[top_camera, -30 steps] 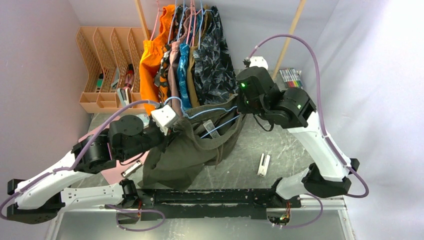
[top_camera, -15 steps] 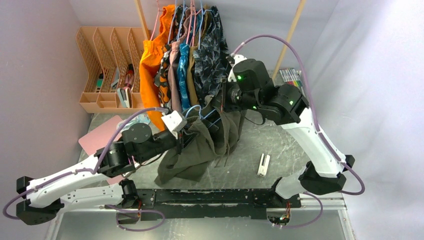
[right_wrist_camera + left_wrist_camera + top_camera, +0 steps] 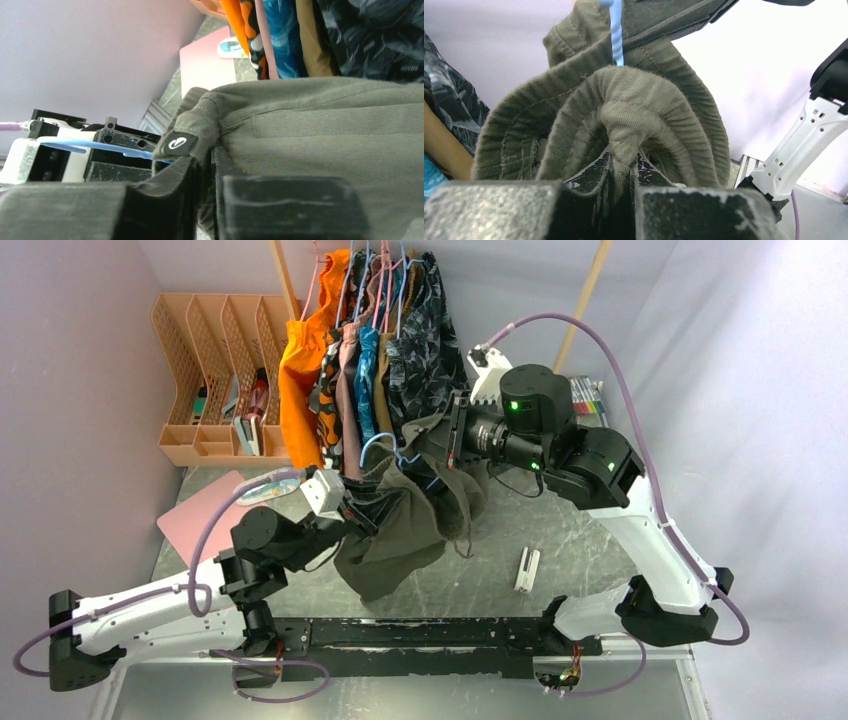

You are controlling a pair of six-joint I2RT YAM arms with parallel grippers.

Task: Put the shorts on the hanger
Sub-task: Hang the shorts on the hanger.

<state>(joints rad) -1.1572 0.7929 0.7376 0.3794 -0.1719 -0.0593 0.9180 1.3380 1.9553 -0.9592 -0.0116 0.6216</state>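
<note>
Above the table (image 3: 570, 530), hanging step: I hold the shorts (image 3: 400, 530) clenched in left gripper (image 3: 621, 170) and right gripper (image 3: 207, 165), the hanger (image 3: 616, 40) seemingly threaded inside; next, I'd spread them level along it.

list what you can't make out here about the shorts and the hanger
- Top view: most of the hanger frame, buried in the shorts; only hook and wire bits show.
- Left wrist view: bunched waistband fills the frame; hanger cut off at the top edge.
- Right wrist view: shorts run off the right edge; legs unseen.
- Top view: white item, too small to identify.
</note>
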